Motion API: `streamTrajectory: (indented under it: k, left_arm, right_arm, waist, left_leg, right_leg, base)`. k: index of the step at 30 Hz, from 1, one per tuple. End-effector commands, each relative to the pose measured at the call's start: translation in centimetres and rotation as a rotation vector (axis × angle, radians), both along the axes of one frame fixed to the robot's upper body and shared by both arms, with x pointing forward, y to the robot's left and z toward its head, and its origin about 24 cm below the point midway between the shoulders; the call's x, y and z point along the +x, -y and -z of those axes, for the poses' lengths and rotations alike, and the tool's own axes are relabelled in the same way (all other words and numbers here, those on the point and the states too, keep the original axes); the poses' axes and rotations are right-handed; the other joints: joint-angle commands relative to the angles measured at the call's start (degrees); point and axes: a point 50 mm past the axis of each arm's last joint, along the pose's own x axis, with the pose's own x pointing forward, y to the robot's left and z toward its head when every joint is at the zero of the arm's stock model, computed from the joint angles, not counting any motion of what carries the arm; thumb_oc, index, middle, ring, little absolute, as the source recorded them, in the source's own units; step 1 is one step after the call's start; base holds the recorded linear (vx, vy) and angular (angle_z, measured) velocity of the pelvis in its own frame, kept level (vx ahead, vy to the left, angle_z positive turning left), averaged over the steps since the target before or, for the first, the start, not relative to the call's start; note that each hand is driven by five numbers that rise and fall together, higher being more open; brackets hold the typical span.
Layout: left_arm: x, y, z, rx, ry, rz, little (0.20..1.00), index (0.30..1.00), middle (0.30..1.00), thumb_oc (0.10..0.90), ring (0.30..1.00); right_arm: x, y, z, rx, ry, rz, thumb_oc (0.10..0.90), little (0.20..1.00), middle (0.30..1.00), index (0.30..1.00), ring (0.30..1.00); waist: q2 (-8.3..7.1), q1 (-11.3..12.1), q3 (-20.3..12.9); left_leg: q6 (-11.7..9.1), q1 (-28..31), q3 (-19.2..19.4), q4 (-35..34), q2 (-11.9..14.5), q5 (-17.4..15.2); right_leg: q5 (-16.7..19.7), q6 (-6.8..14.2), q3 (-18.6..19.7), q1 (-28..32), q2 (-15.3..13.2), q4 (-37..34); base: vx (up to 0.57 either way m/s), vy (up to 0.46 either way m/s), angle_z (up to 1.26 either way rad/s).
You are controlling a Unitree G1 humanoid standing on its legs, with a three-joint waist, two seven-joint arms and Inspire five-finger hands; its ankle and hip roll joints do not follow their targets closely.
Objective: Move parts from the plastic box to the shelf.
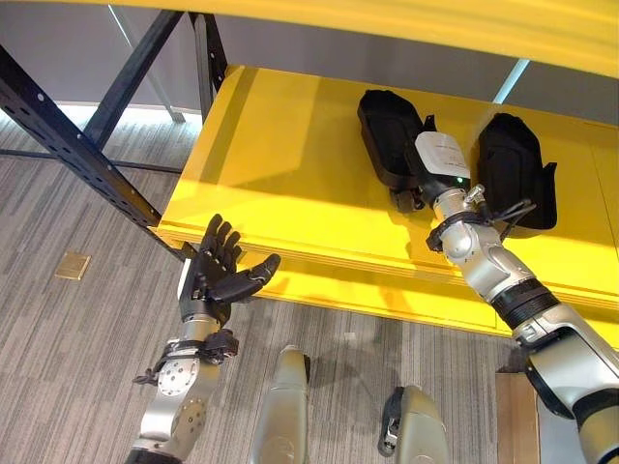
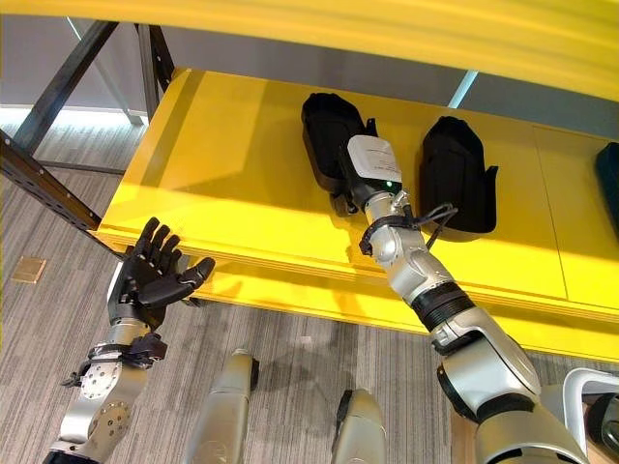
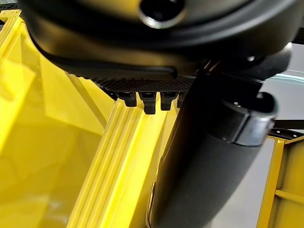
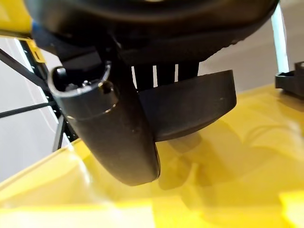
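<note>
A black part (image 1: 390, 135) is held by the right hand (image 1: 418, 184) on the yellow shelf (image 1: 280, 164). In the right wrist view the thumb and fingers are seen pinched on the part's flat edge, so the part is gripped. It looks as if it is being set down flat, so that it will lie steady and not slide off.

A second black part (image 1: 515, 169) is already laid on the shelf, just beside the first one, at about 3 o'clock from it. The two are set side by side, likely so that room is kept for more. A bit of another dark thing (image 2: 609, 174) is seen at the far 3 o'clock edge of the shelf, but what it is cannot be told.

The left hand (image 1: 215, 271) is held up in front of the shelf's front edge, at about 8 o'clock from the gripped part. Its fingers are spread and nothing is held in it.

The dark frame (image 1: 77, 145) of the rack is at 9 o'clock. Grey carpet floor (image 1: 58, 387) is below. Nothing is seen blocking the bare yellow space at 9 o'clock of the parts.
</note>
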Motion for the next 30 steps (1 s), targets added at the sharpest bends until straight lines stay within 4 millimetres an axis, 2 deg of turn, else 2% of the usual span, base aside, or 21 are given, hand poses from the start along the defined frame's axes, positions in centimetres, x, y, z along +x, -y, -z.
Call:
streamTrajectory:
  k: [1,9,12,17,19,30]
  left_arm:
    - [-0.5,0.4,-0.9,0.063,0.033,0.052,1.0,1.0,1.0,0.9,1.0]
    - [-0.5,0.6,-0.8,0.053,0.034,0.047,1.0,1.0,1.0,0.9,1.0]
    - [-0.4,0.6,-0.9,0.048,0.037,0.041,1.0,1.0,1.0,0.9,1.0]
    - [-0.5,0.6,-0.8,0.044,0.037,0.032,1.0,1.0,1.0,0.9,1.0]
    - [-0.4,0.6,-0.9,0.042,0.041,0.022,1.0,1.0,1.0,0.9,1.0]
    - [-0.5,0.3,-0.8,0.031,0.036,-0.017,1.0,1.0,1.0,0.9,1.0]
  right_arm:
    - [0.5,-0.7,-6.4,0.139,0.24,-0.013,0.4,0.3,0.3,0.3,0.3]
    - [0.4,-1.1,-5.2,0.161,0.21,-0.024,0.4,0.3,0.3,0.3,0.3]
    - [0.0,-2.0,-4.3,0.182,0.189,-0.06,0.4,0.3,0.3,0.3,0.3]
    - [-0.2,-2.5,-4.2,0.197,0.192,-0.081,0.4,0.3,0.3,0.3,0.3]
    - [-0.5,-3.5,-3.5,0.23,0.168,-0.118,0.4,0.3,0.3,0.3,0.3]
    - [-0.9,-5.0,-1.9,0.33,0.102,-0.162,0.4,0.3,0.3,0.3,0.3]
  waist:
    - [0.35,0.0,-2.8]
    - [0.67,0.0,-2.5]
    - [0.83,0.0,-2.4]
    - [0.97,-0.1,-2.3]
    - [1.1,-0.4,-2.3]
    - [1.31,-0.8,-2.3]
  left_leg:
    - [2.2,0.8,-1.8,0.6,3.0,-2.9]
    - [2.2,0.5,-1.7,0.1,2.9,-2.8]
    - [2.3,0.4,-1.6,0.1,2.7,-2.9]
    - [2.2,0.4,-1.5,0.0,2.6,-2.9]
    - [2.1,0.1,-1.4,-0.1,2.7,-2.7]
    - [1.9,0.0,-1.1,-0.3,2.9,-2.6]
  right_leg:
    - [-3.5,-5.8,-1.6,3.2,1.4,0.1]
    - [-3.6,-5.9,-1.6,3.0,1.4,-0.1]
    - [-3.7,-5.9,-1.6,2.8,1.3,-0.1]
    - [-3.8,-5.9,-1.7,2.6,1.1,0.1]
    - [-3.7,-5.9,-1.6,2.4,1.1,0.1]
    - [-3.8,-6.0,-1.5,2.0,1.2,0.5]
  base:
    - [0.0,0.0,0.0]
    - [0.0,0.0,0.0]
    - [0.0,0.0,0.0]
    - [0.0,0.0,0.0]
    - [0.0,0.0,0.0]
    - [0.0,0.0,0.0]
